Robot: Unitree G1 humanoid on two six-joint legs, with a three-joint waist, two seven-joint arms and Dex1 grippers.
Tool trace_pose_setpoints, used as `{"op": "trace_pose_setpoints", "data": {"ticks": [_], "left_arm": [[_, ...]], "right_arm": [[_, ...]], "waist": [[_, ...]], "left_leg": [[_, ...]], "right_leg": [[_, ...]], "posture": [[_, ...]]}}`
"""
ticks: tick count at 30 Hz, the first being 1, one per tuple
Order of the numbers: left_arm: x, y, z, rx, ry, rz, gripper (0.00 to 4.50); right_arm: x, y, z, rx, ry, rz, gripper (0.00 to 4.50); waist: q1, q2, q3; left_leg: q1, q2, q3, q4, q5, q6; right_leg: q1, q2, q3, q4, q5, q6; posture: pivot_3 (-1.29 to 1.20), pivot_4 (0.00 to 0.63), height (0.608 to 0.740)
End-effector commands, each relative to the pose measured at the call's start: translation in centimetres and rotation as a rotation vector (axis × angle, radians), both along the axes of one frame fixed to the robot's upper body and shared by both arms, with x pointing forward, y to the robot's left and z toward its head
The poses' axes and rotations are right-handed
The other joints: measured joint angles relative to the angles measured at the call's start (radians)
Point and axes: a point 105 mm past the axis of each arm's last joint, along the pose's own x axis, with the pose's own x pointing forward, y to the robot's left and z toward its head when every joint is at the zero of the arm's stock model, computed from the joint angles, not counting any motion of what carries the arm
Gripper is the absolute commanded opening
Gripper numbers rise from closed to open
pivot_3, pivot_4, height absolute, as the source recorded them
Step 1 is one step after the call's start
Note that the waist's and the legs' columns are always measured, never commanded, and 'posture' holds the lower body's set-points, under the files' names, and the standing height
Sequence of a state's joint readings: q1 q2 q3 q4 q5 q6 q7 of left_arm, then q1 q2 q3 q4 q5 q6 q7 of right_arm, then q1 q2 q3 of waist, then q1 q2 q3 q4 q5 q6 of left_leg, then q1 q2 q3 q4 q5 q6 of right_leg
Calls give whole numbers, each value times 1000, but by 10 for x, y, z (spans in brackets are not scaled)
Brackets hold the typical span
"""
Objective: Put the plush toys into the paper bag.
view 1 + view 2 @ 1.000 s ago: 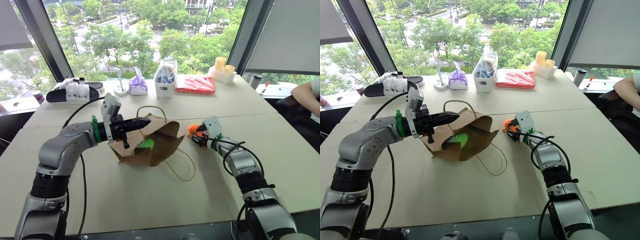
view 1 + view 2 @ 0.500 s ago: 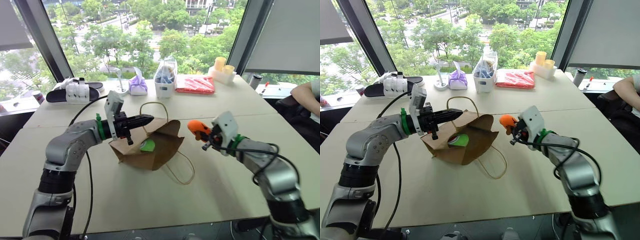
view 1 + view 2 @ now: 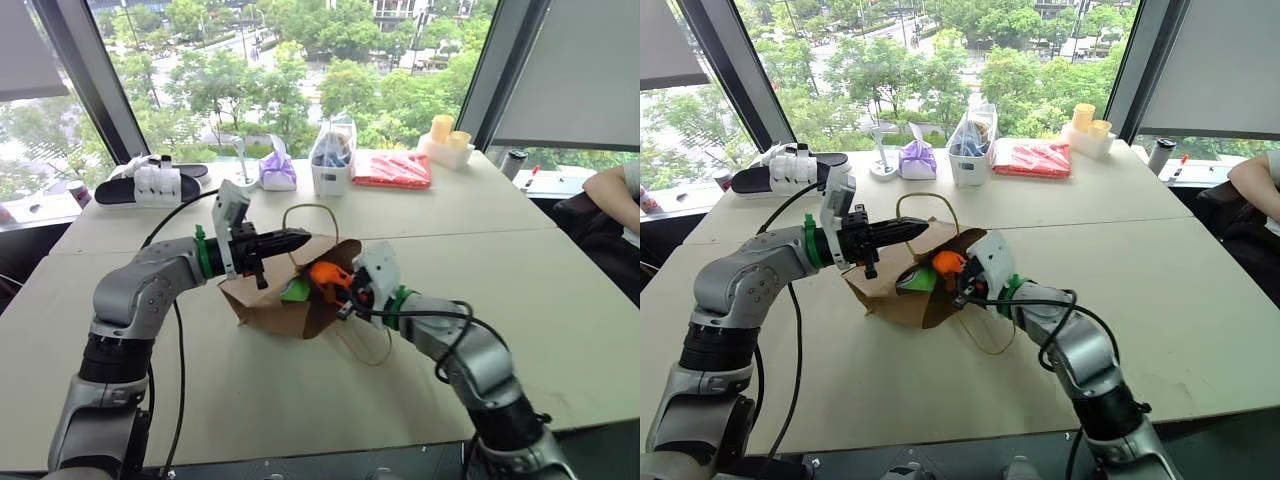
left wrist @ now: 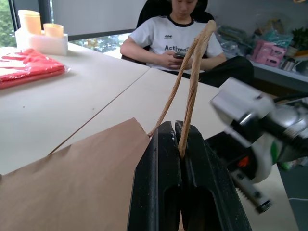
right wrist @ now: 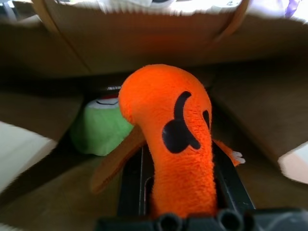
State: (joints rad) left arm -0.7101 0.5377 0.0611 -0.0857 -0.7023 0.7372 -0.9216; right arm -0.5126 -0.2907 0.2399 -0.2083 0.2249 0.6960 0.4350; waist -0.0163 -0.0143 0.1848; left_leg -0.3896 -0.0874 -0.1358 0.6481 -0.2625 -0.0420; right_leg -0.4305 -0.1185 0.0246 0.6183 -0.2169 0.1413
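paper bag (image 3: pixel 290 300): crinkled brown kraft, lying on the table, mouth gaping | left gripper (image 4: pixel 179 144): pinching its cord handle (image 4: pixel 192 82) | right gripper (image 3: pixel 340 292): clamping fuzzy orange toy (image 5: pixel 168 130) (earlier well right) at the mouth | green toy (image 5: pixel 98 132): sitting inside

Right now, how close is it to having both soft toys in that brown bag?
Halfway. The green plush toy already lies inside the paper bag. The left gripper is shut on the bag's cord handle, holding the mouth open; the right gripper holds the orange plush toy at the opening. Left: release it inside.
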Motion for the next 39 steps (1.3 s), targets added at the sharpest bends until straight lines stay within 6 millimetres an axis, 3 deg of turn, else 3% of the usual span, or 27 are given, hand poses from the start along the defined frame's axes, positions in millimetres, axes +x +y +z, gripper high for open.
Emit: {"op": "trace_pose_setpoints", "data": {"ticks": [1, 8, 9, 16, 21, 25, 27, 30, 39], "left_arm": [[-8, 3, 12, -23, -47, 4, 0], [-12, 6, 10, -35, -37, 34, 0], [-12, 6, 9, -35, -38, 39, 0], [-9, 9, 11, -49, -44, 67, 0], [-2, 13, 11, -55, -48, 99, 0], [-1, 14, 11, -50, -50, 100, 0], [0, 14, 11, -50, -51, 100, 0], [2, 14, 12, -50, -54, 97, 0], [2, 11, 12, -42, -57, 85, 0]], "right_arm": [[19, 11, 16, 40, -86, -14, 344], [41, 37, 16, 63, -128, -5, 344], [42, 37, 15, 61, -130, -6, 1063], [29, 31, 10, 34, -90, 72, 4388], [-7, -1, 43, -1, -145, 133, 4463], [-27, -44, 58, -5, -136, 63, 4463], [-34, -57, 46, -51, -94, 40, 4463], [-33, -75, 11, -140, -18, -23, 4463], [-8, -80, -35, -119, 71, -132, 4463]], "waist": [[-2, 0, 0], [-9, 0, 0], [-9, 0, 0], [-4, 0, 0], [1, 1, 0], [3, 0, 0], [4, 0, 0], [3, 0, 0], [1, 0, 0]], "left_leg": [[0, 0, 0, 0, 0, 0], [0, 0, 0, -2, 1, -2], [0, 0, -1, -2, 1, -2], [0, 0, -1, -1, 1, -2], [-1, 0, -2, -1, 1, -1], [-1, 0, -2, -1, -1, 1], [-1, 0, -1, -1, -2, 3], [0, 0, 0, -1, -2, 3], [0, 0, 1, 0, -2, 3]], "right_leg": [[0, 0, 0, 0, 0, 0], [-2, 0, 0, 1, 0, 0], [-2, 0, 0, 1, 0, 0], [-2, 0, 0, 1, 0, 0], [-2, 0, 0, 0, 0, 0], [-2, 0, 0, 0, 0, 0], [-1, 0, -1, 0, 0, 0], [0, 0, -1, 0, 0, 0], [0, 0, 0, 0, 0, 0]], "posture": [[0, 150, 740], [0, 150, 740], [0, 150, 740], [0, 150, 740], [0, 150, 740], [0, 150, 740], [0, 150, 740], [0, 150, 740], [0, 150, 740]]}}
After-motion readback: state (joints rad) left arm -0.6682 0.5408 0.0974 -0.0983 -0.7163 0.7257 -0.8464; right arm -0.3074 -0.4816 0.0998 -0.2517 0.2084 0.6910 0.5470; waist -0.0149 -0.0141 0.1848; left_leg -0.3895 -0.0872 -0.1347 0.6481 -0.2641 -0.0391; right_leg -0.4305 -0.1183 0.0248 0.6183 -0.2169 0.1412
